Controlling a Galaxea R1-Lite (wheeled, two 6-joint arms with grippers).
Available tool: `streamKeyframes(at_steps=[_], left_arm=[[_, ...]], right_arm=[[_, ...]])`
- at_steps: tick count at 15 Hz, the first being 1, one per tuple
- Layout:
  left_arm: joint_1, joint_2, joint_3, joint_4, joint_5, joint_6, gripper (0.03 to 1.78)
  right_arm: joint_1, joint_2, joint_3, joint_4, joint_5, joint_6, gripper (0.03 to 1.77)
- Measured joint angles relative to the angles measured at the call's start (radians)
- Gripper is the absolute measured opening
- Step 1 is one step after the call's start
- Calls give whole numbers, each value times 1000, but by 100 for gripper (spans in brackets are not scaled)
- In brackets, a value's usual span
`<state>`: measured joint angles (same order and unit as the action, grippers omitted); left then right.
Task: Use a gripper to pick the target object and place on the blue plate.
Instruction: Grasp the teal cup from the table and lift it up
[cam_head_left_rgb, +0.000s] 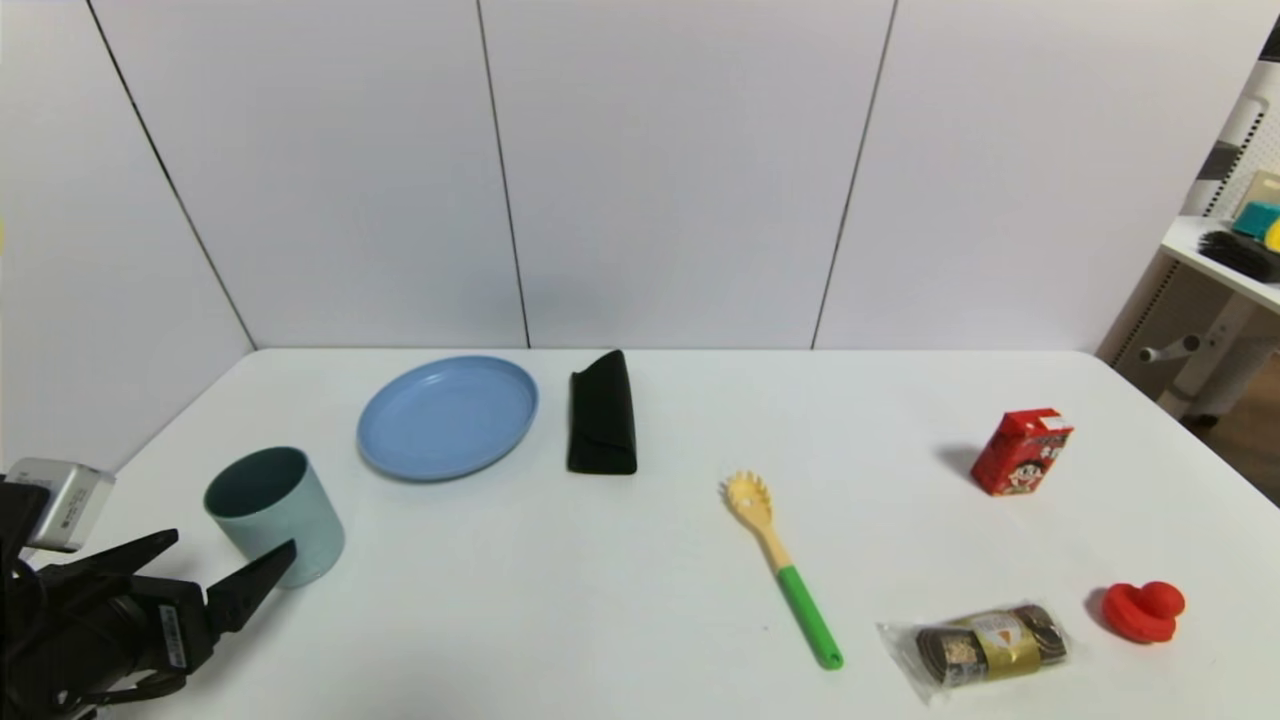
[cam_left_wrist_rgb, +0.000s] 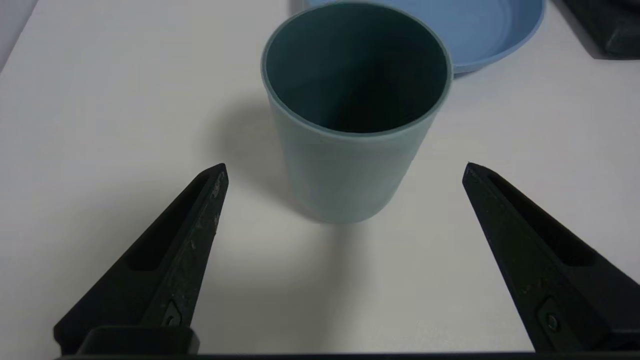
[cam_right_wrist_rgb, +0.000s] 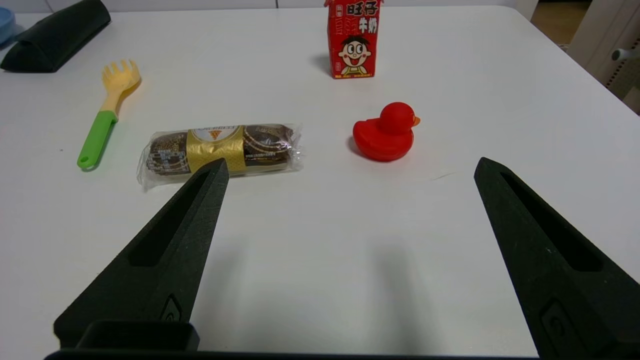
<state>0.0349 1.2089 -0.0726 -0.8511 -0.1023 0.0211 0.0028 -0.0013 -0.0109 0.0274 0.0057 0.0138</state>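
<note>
White table (cam_head_left_rgb: 640, 560) carries the blue plate (cam_head_left_rgb: 447, 416); just nearer stands the upright teal cup (cam_head_left_rgb: 275, 515). Left gripper (cam_left_wrist_rgb: 345, 172), fingers spread, faces it without touching. Only the right wrist view shows the right gripper (cam_right_wrist_rgb: 350, 167), spread too.

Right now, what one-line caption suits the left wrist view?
Open left pincer lined up on the upright teal cup, not yet touching; blue plate just behind.

Red carton (cam_right_wrist_rgb: 353, 40) printed "旺仔牛奶", snack wrapper (cam_right_wrist_rgb: 220, 148) print too small to read
</note>
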Motion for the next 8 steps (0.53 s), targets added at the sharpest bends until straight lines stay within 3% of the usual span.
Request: streamKeyframes(at_steps=[5,8], left_arm=[[2,142,59,-258,-3,-22,169],[1,212,69,-329,-4,-22,169]], right_arm=[[0,0,0,0,0,0,170],[0,0,0,0,0,0,170]])
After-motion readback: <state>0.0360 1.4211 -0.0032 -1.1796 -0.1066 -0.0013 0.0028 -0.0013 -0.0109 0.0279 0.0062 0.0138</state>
